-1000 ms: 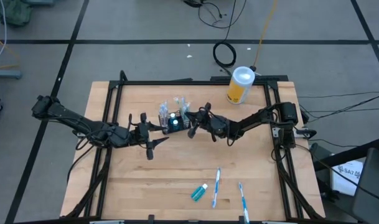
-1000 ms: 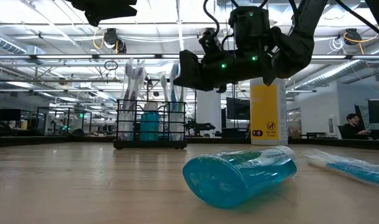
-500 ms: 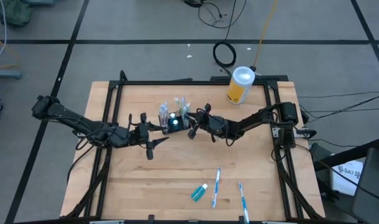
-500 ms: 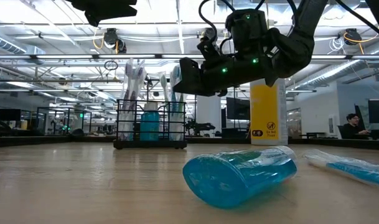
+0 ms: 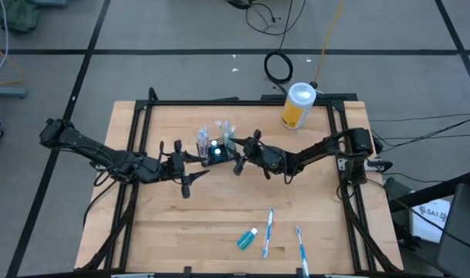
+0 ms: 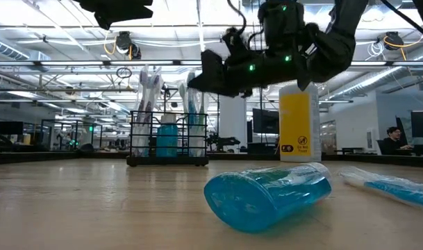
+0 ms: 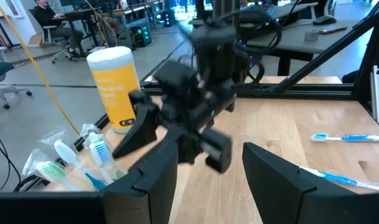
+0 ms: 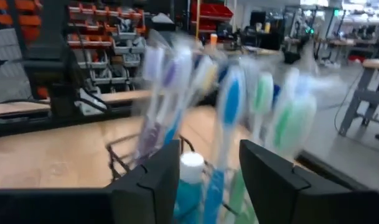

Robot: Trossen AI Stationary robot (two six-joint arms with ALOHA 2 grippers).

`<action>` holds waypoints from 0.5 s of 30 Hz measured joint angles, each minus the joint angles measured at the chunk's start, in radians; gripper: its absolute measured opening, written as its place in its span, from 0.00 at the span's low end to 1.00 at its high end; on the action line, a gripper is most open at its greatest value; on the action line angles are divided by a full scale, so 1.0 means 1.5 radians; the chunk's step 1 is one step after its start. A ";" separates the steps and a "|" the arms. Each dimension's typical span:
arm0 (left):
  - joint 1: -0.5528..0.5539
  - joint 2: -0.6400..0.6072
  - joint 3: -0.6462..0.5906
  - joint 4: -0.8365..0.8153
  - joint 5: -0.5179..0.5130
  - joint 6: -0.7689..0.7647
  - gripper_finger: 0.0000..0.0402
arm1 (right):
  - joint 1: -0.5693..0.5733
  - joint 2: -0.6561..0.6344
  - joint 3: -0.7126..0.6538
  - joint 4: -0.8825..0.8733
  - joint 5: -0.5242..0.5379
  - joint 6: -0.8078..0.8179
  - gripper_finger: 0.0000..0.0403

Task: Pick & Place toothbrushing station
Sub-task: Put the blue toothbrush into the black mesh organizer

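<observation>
in the high view the right gripper (image 5: 236, 160), jaws parted and empty, hangs just right of the caddy (image 5: 213, 151) at mid-frame, while two toothbrushes (image 5: 268, 231) and a small mouthwash bottle lie lower right, nearer this arm.

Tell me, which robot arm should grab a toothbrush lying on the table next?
Probably the right. Its gripper, jaws open beside the black wire-mesh caddy, sits nearer the loose white-and-blue toothbrushes than the left gripper.
</observation>
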 joint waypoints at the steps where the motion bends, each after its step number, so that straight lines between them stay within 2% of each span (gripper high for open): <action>1: 0.000 0.000 0.000 -0.001 0.000 -0.002 0.47 | 0.005 -0.006 0.000 0.002 0.000 -0.009 0.40; 7: 0.000 0.000 0.000 -0.004 0.000 -0.011 0.47 | 0.041 -0.067 0.000 -0.061 -0.002 -0.028 0.41; 15: 0.000 0.000 0.000 -0.003 0.001 -0.033 0.47 | 0.104 -0.170 0.000 -0.304 -0.002 0.052 0.41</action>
